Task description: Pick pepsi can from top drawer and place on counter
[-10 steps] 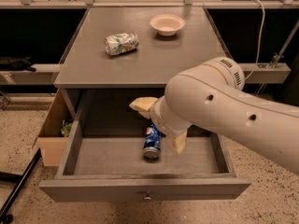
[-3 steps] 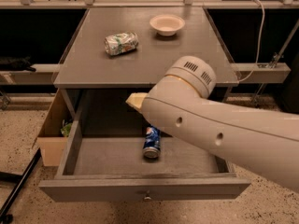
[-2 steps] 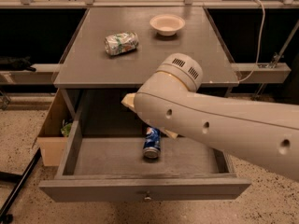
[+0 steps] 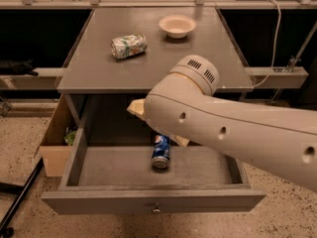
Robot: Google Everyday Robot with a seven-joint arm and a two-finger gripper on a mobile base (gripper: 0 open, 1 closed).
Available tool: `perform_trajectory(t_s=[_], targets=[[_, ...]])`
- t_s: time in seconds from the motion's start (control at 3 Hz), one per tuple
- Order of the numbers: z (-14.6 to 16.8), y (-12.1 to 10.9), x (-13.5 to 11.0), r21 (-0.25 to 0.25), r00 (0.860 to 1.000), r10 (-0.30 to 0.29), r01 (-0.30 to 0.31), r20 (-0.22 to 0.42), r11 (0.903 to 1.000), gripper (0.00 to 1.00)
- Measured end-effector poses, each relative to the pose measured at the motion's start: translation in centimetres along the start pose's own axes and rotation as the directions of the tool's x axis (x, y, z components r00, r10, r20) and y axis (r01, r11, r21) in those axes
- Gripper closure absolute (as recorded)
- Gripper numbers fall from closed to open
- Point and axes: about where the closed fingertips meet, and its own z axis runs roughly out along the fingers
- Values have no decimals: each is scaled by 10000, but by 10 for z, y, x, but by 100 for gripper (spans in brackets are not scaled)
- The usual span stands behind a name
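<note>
The pepsi can (image 4: 161, 152) lies on its side on the floor of the open top drawer (image 4: 124, 167), its silver end toward me. The drawer's front panel carries a small metal knob (image 4: 156, 209). The counter (image 4: 153, 58) is the grey top above it. My white arm crosses the picture from the right and hides most of my gripper (image 4: 148, 118); only its cream tips show, one left of the arm and one just right of the can, above the drawer's back half.
A crushed silver-green can (image 4: 129, 45) and a small pale bowl (image 4: 177, 26) sit on the counter. A brown cardboard box (image 4: 57, 140) stands on the floor left of the cabinet. A black pole (image 4: 20, 195) lies at lower left.
My arm has swung left and forward across the drawer, now covering only its back right corner. The pepsi can has not moved.
</note>
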Motion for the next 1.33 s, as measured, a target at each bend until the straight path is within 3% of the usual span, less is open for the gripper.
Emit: perform_trajectory(t_s=[0.33, 0.67, 1.33], targets=[[7, 26, 5, -321, 9952, 212, -182, 957, 9993, 0], [5, 22, -10, -177, 9886, 78, -51, 1506, 9998, 0], [15, 17, -12, -458, 9907, 37, 25, 1361, 9989, 0]])
